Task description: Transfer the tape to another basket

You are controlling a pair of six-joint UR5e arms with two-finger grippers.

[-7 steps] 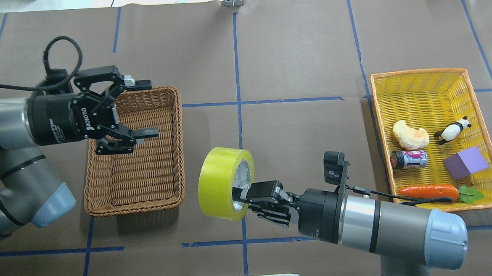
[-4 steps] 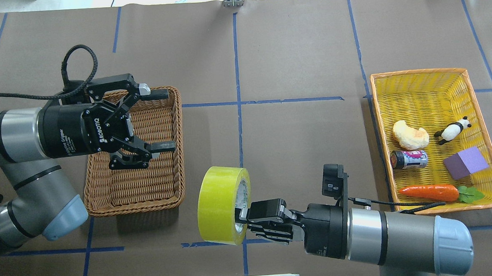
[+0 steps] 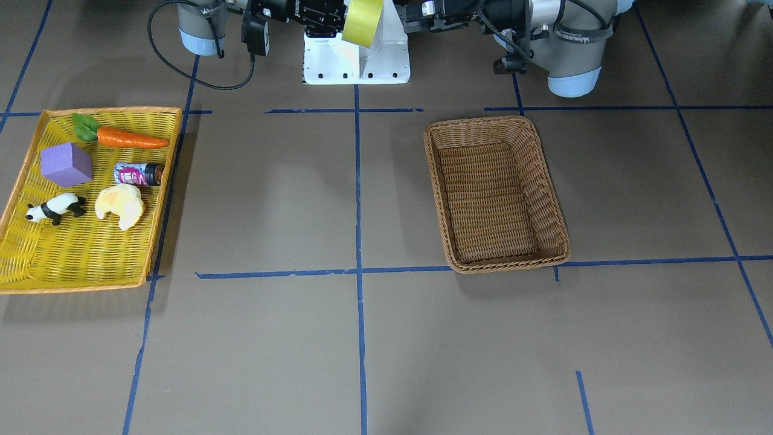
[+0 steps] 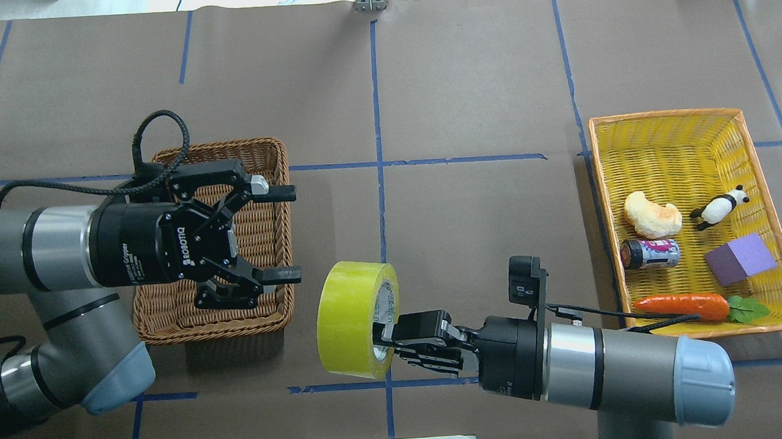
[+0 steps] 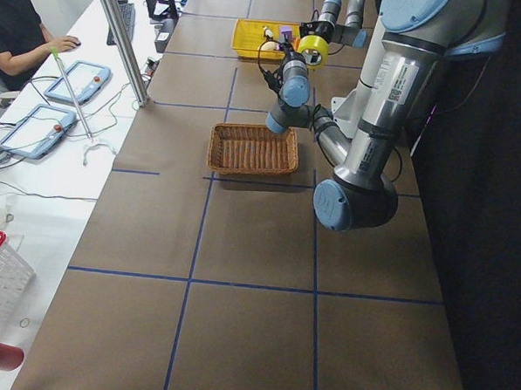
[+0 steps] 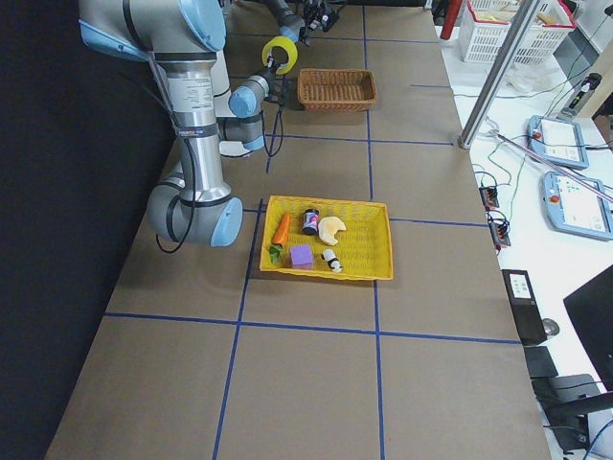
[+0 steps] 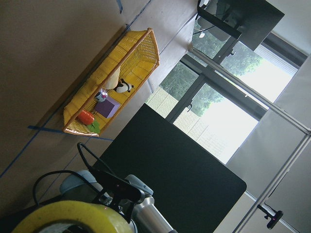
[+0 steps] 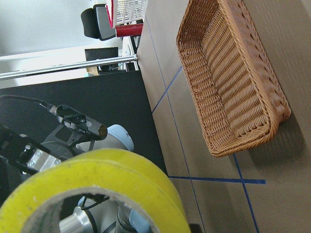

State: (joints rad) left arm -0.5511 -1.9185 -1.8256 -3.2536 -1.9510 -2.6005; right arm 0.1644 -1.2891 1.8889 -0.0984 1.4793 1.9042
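Within the last second the left end effector has swung off the far-left part of the wicker basket and come across it toward the middle of the tabletop. Its fingers are spread wide with nothing between them. They now jut past the basket's inner rim and point at the tape.

The right end effector has hardly moved, only drifting a little toward the robot's edge. It stays clamped on the roll's wall, one finger apparently inside the core. It holds the tape on edge in the air above the middle of the robot-side edge, just beside the basket and not over it.

This looks like a hand-over being lined up, with the transfer itself not yet begun.

The basket, toward the left end of the tabletop, holds nothing. The yellow tray at the right end holds a croissant, a panda, a small can on its side, a purple block and a carrot
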